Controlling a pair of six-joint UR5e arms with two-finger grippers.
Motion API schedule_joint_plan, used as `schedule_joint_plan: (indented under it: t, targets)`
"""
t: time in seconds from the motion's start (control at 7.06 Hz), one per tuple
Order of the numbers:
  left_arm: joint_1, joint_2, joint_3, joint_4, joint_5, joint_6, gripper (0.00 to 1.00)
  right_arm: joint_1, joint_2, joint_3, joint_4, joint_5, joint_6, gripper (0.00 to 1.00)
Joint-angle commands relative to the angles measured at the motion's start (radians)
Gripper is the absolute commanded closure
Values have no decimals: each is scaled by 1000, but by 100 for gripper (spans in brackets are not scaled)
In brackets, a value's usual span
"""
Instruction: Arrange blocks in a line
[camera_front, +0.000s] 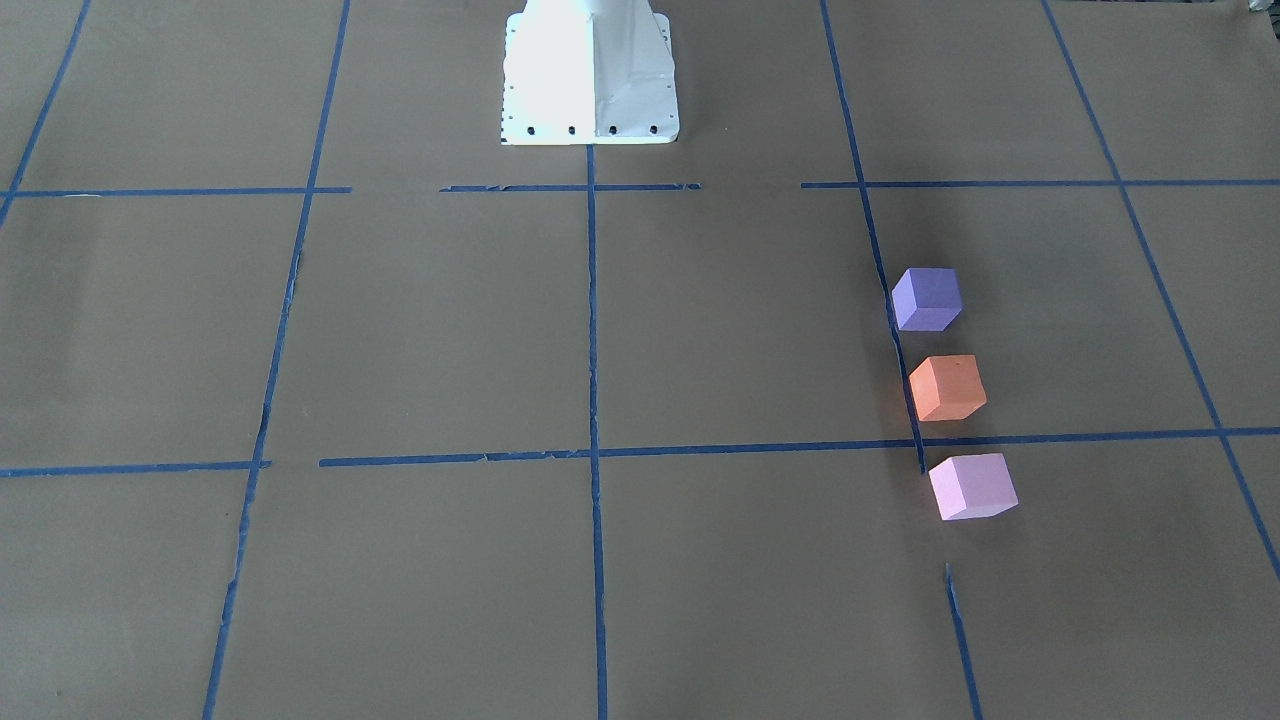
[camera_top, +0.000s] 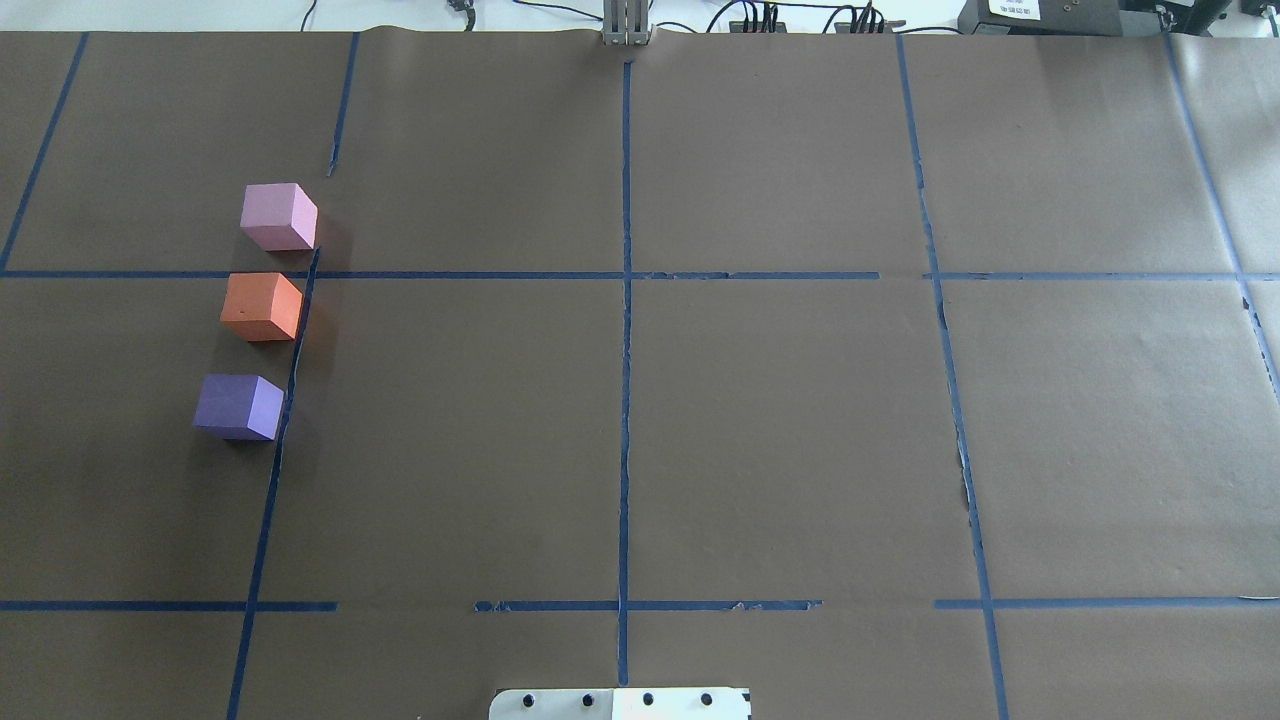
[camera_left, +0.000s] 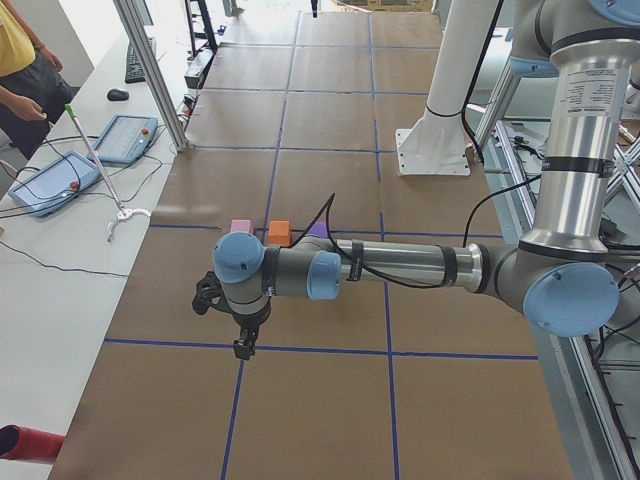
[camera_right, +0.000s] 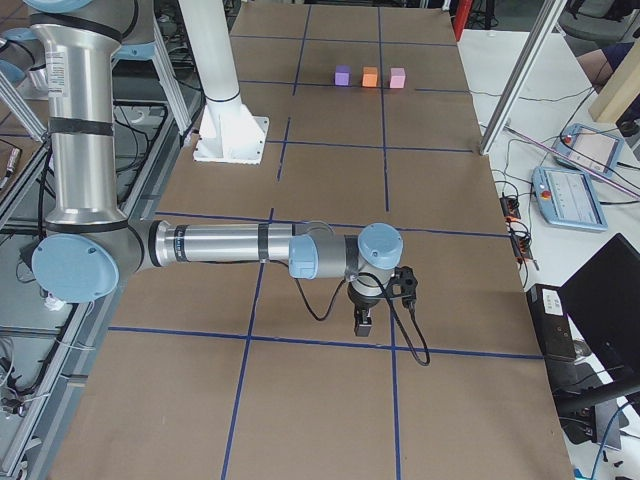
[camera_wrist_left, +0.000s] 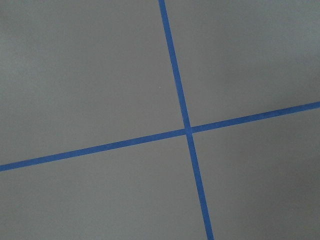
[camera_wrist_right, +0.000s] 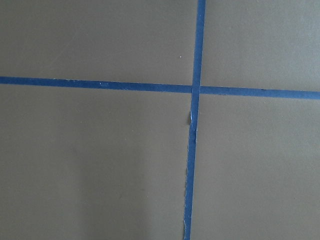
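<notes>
Count: 2 grippers, 3 blocks. My left gripper (camera_left: 243, 345) and my right gripper (camera_right: 362, 322) each hang well above the brown paper (camera_top: 780, 430), pointing down. Both are seen only from the table ends, so I can't tell if the fingers are apart or together. Blocks sit on my left side in single file, just beside one blue tape line (camera_top: 266, 505). Nearest my base is 1 purple block (camera_top: 238, 407), then 1 orange block (camera_top: 262, 306), and farthest 1 pink block (camera_top: 279, 216). There are gaps between them, none touching.
</notes>
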Motion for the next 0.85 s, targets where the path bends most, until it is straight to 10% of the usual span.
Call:
schedule_joint_plan:
  t: [0.0, 0.71]
  targets:
    - [1, 1, 1, 37, 0, -2, 0, 0, 0, 0, 0, 0, 0, 0]
    - [0, -22, -22, 156, -30, -12, 0, 0, 0, 0, 0, 0, 0, 0]
